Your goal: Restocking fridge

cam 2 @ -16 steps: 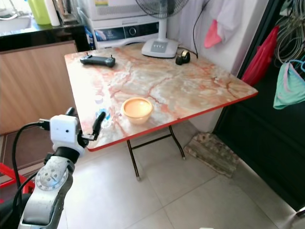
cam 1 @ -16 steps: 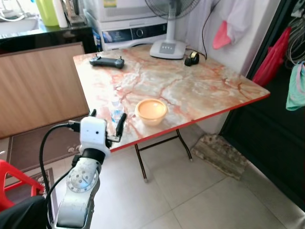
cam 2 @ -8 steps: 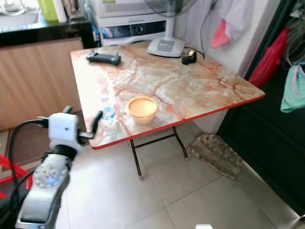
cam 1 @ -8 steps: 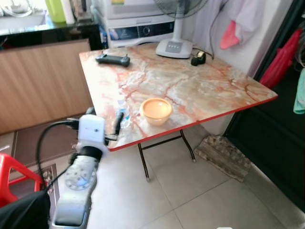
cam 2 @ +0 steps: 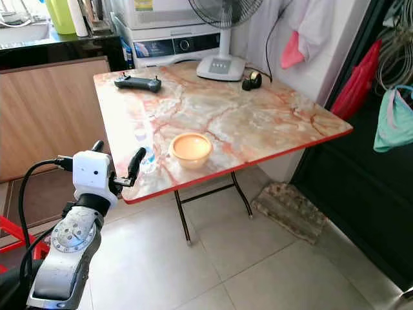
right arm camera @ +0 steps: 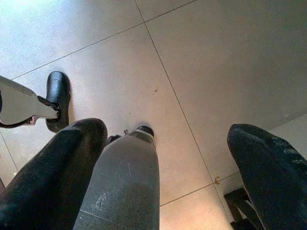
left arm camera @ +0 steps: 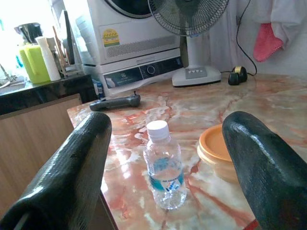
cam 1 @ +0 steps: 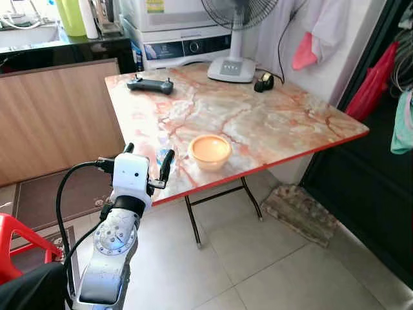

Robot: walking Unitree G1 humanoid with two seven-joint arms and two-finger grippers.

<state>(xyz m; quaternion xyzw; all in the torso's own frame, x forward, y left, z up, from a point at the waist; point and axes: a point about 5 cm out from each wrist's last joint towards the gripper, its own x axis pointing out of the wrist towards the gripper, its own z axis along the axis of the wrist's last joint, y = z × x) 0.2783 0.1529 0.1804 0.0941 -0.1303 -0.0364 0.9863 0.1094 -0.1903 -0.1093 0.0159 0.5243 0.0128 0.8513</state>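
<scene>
- Water bottle (left arm camera: 164,167): small, clear plastic, white screw cap, blue label band round its middle. It stands upright on the table (cam 1: 277,123), near the front edge and just beside the orange bowl (cam 1: 210,150), apart from it.
- Relation that matters: the bottle lies straight ahead of the left gripper (cam 1: 147,166), centred in the gap between the two black fingers in the left wrist view and beyond their tips. Its long axis is vertical, so the fingers would come at it from either side. My judgement is that the next move is a short forward reach to bring the fingers alongside the label, then a close.
- Left gripper: fingers spread wide, holding nothing, raised at the table's front edge next to the bottle. It is clearly the nearer arm.
- Right gripper (right arm camera: 163,158): hangs idle over the tiled floor (right arm camera: 201,52), far from the bottle, fingers wide apart and empty.
- Handling, as a guess: thin ribbed plastic, smooth and light, so it may tip or slide if one finger touches first.
- Table: glossy marbled top in pink and cream with a red rim, on folding metal legs.
- Beyond the bottle, at the table's far side: a black remote controller (cam 1: 150,84) and the white base of a standing fan (cam 1: 230,68).
</scene>
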